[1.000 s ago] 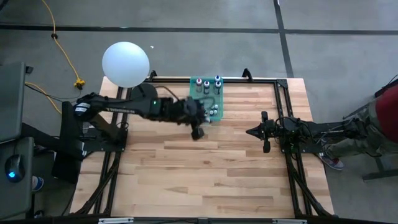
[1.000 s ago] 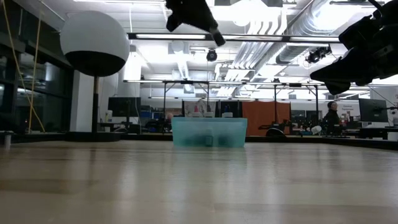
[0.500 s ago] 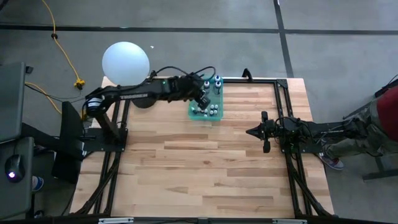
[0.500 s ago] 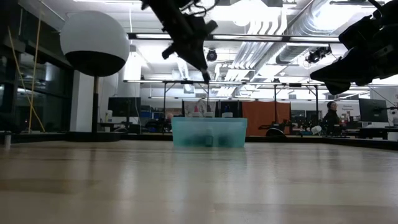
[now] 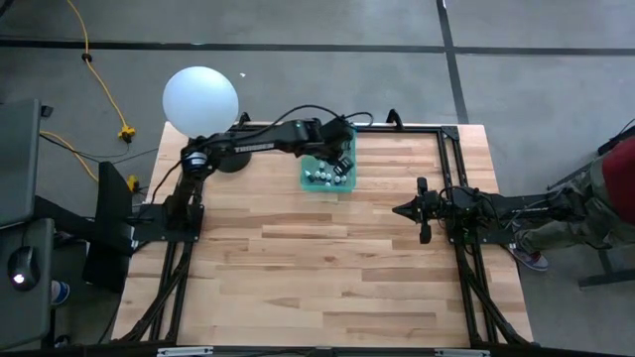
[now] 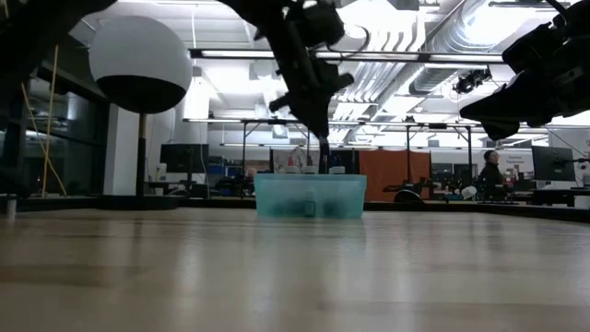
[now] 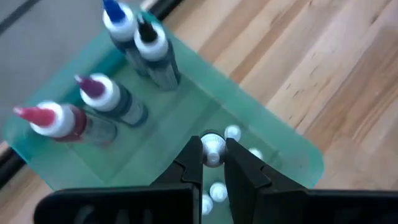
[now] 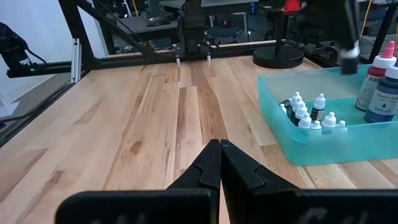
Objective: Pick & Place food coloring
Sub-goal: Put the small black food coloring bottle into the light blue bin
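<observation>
1. Ball first, out at ten o'clock on the high view: one large white ball [image 5: 200, 101] sits off the table's far-left corner, and on the low view it shows as a single globe, white above and dark below, on a stand.

2. Left arm next, and it's reaching from the ball's side across to the teal tray [image 5: 309, 180], which sits at twelve o'clock on the wooden table [image 5: 317, 268]. The left gripper [image 7: 213, 163] hangs right over the tray, and from the low view its tip is poised above the tray's rim, pointing down.

3. Close in on the left wrist view: the two dark fingers [image 7: 192, 163] are narrowed to a slim gap, and a small white-capped bottle [image 7: 213, 149] sits squarely between the tips. The tips are pressed on either side of its cap, so it's clamped.

4. Count inside the tray, left wrist view: four taller food coloring bottles [image 7: 118, 102] stand together, one red-tipped, one purple-tipped, one blue-tipped, one black-tipped. Near the gripper lie small white-capped bottles [image 7: 232, 132]; about four show here besides the held one, with others hidden behind the fingers.

5. Right wrist view gives the same cluster from the side, roughly eight little white caps bunched in the tray's near corner; the exact number I cannot tell.

6. Over at three o'clock, the right gripper [image 5: 400, 210] waits above the table's right edge, well apart from the tray, its fingers pressed together with nothing between them.
</observation>
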You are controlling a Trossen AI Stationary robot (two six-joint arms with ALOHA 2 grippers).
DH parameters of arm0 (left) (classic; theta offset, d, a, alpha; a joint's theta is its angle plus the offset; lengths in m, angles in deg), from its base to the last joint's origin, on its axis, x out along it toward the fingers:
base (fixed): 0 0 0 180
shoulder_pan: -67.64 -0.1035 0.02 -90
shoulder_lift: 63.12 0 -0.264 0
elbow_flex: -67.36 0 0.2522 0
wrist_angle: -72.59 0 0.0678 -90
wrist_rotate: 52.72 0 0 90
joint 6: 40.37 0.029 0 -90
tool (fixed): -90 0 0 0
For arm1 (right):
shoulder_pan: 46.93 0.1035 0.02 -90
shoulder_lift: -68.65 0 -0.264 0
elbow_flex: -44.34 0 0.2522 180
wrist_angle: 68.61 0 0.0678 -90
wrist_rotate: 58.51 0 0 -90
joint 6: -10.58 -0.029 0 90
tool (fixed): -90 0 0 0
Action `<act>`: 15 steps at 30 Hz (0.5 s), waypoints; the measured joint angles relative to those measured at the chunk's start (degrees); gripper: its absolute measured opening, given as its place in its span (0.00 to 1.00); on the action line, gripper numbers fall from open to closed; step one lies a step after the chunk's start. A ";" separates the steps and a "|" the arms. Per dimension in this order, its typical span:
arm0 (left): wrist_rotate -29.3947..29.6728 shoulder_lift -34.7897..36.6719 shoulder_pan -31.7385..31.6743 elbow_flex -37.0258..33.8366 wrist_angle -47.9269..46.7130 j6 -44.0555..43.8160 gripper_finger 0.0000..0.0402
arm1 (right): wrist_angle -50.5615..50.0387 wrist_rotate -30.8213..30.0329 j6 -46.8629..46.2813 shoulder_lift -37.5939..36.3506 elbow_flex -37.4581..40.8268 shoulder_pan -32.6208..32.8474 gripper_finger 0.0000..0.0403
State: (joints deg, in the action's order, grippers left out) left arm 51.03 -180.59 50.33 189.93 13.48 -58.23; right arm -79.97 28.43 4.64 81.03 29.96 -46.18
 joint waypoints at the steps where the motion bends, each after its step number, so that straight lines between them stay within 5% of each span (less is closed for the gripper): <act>1: -0.20 -0.68 -0.06 0.21 -0.44 -0.07 0.07 | -0.01 0.01 -0.01 0.01 0.00 0.00 0.00; 15: -0.86 -4.61 -0.11 -1.07 -0.60 -2.41 0.07 | -0.01 -0.01 0.01 0.02 0.01 0.00 0.00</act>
State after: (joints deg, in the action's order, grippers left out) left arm 50.17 -185.20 50.22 188.87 12.88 -60.64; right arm -79.98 28.42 4.65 81.05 29.98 -46.18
